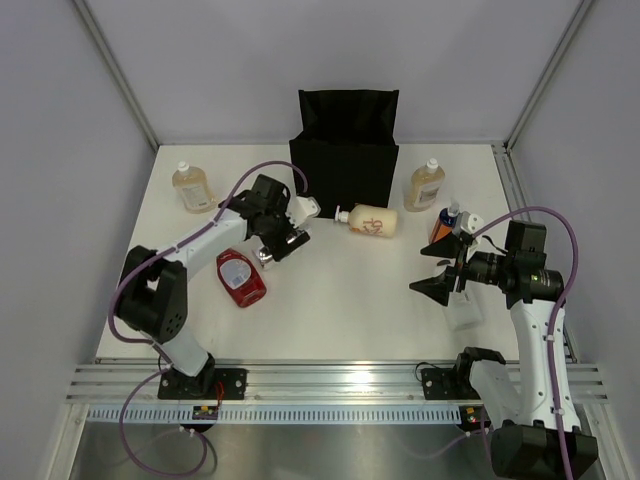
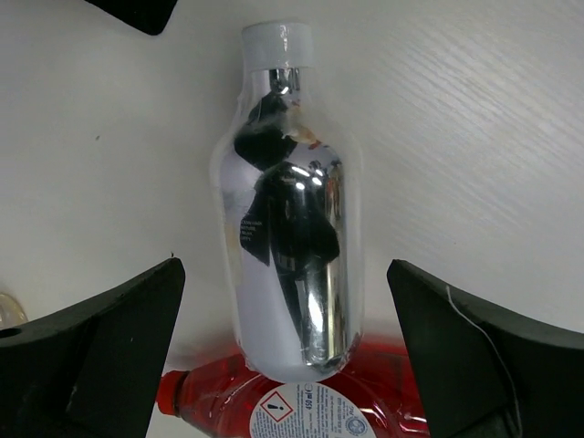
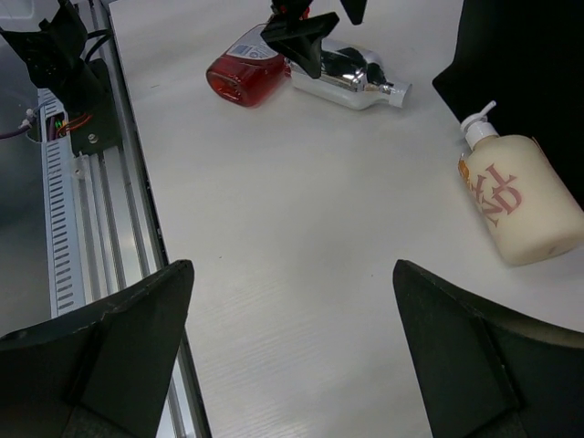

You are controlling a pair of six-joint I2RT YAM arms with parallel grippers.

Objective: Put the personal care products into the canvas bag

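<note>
The black canvas bag [image 1: 345, 145] stands upright at the back centre. A shiny silver bottle [image 2: 292, 228] lies on the table with its white cap pointing away, its base against a red bottle [image 2: 301, 401]. My left gripper [image 2: 285, 274] hangs open over the silver bottle, a finger on each side, apart from it. A cream pump bottle [image 1: 372, 221] lies in front of the bag. My right gripper [image 3: 292, 269] is open over bare table, holding nothing. Below it in the top view lies a flat white bottle [image 1: 465, 312], with a small orange spray [image 1: 445, 225] behind.
Two squat amber bottles stand at the back, one left [image 1: 192, 188] and one right [image 1: 426, 185] of the bag. Grey walls enclose the table on three sides. An aluminium rail [image 1: 330, 385] with the arm bases runs along the near edge.
</note>
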